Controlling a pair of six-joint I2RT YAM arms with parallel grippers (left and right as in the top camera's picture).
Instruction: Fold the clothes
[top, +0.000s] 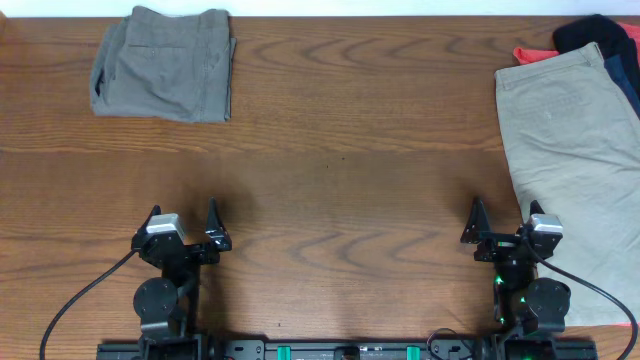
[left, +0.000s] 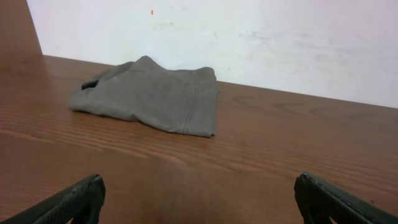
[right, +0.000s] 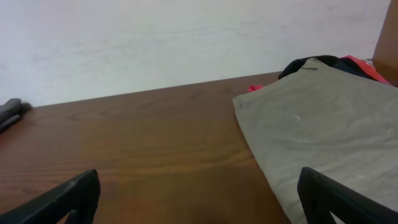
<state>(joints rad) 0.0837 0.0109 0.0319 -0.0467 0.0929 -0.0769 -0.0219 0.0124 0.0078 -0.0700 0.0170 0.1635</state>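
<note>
Grey-green shorts (top: 165, 62) lie folded at the far left of the table; they also show in the left wrist view (left: 152, 94). Larger tan shorts (top: 570, 140) lie spread flat at the right, also in the right wrist view (right: 323, 124). Red (top: 535, 53) and navy (top: 600, 35) pieces lie partly under their far end. My left gripper (top: 183, 225) is open and empty near the front edge, far from the grey-green shorts. My right gripper (top: 505, 225) is open and empty, its right finger at the tan shorts' left edge.
The wooden table (top: 340, 150) runs under everything. A white wall (left: 249, 37) stands behind the table's far edge. Black cables trail from both grippers near the front edge.
</note>
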